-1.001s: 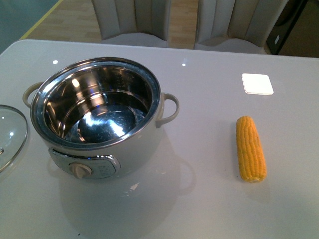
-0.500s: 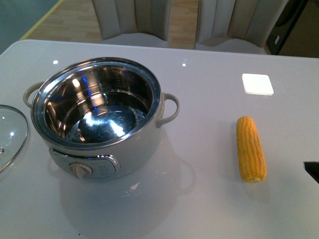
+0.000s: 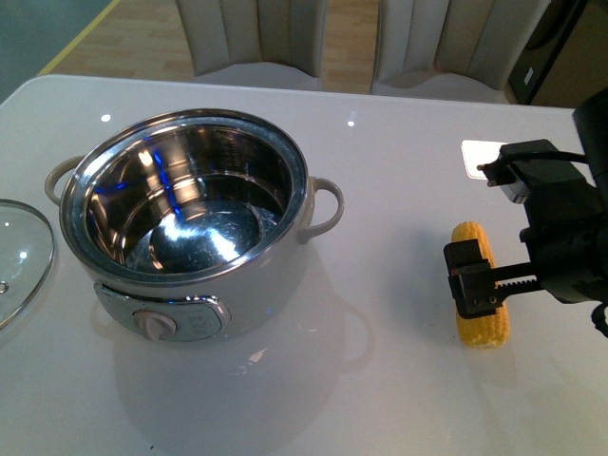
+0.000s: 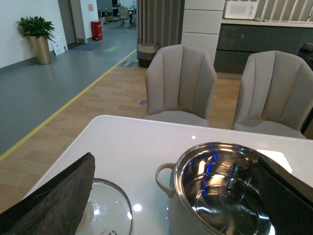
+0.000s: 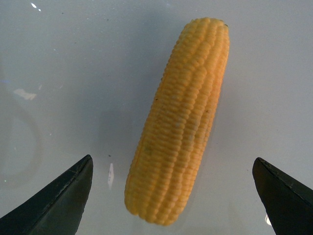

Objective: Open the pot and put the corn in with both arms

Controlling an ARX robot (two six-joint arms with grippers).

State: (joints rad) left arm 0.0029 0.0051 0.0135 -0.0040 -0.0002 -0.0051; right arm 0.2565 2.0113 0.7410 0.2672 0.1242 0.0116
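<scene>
The cream-white pot [image 3: 271, 285] stands open on the left part of the table, its steel bowl empty. It also shows in the left wrist view [image 4: 215, 196]. The corn [image 3: 483, 328] lies on the table at the right, pointing away from me. My right gripper [image 3: 494, 285] hovers open over the cob's middle. In the right wrist view the corn [image 5: 181, 122] lies between the spread fingertips [image 5: 58, 200], untouched. My left gripper [image 4: 171, 208] is open and empty, held back on the near side of the pot and the glass lid [image 4: 110, 205]. It is out of the front view.
The glass lid [image 3: 19, 256] lies flat at the table's left edge beside the pot. A white square pad [image 3: 491, 160] sits beyond the corn. Two beige chairs [image 3: 252, 38] stand behind the table's far edge. Bare tabletop [image 3: 380, 399] lies between pot and corn.
My right arm has come in from the right edge and now hangs over the corn. Pot, lid and corn have not moved.
</scene>
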